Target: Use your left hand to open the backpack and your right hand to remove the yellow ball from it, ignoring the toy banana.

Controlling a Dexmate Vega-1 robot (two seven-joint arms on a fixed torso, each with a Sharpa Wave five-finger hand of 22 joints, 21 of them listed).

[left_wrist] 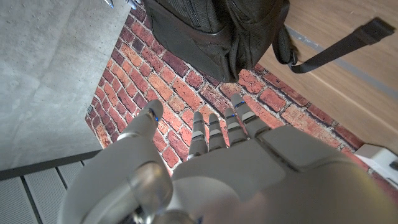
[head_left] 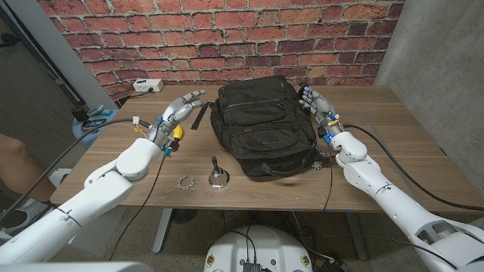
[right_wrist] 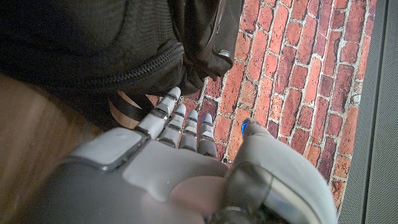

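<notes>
A black backpack (head_left: 261,125) lies closed on the middle of the wooden table (head_left: 393,162), its zippers shut; nothing inside it can be seen. My left hand (head_left: 180,109) hovers to the left of the pack, fingers apart and holding nothing. My right hand (head_left: 314,102) stands at the pack's right upper corner, close to it, fingers straight and empty. In the left wrist view my left hand (left_wrist: 211,155) reaches toward the backpack (left_wrist: 217,31) and its strap (left_wrist: 339,46). In the right wrist view my right hand (right_wrist: 174,149) is right beside the backpack (right_wrist: 106,43).
A small metal stand with a black lever (head_left: 218,176) and a metal gear ring (head_left: 185,182) lie near the front edge. The pack's strap (head_left: 198,117) lies beside my left hand. A white power strip (head_left: 147,85) sits at the back left. A person's leg (head_left: 15,166) shows at the left edge.
</notes>
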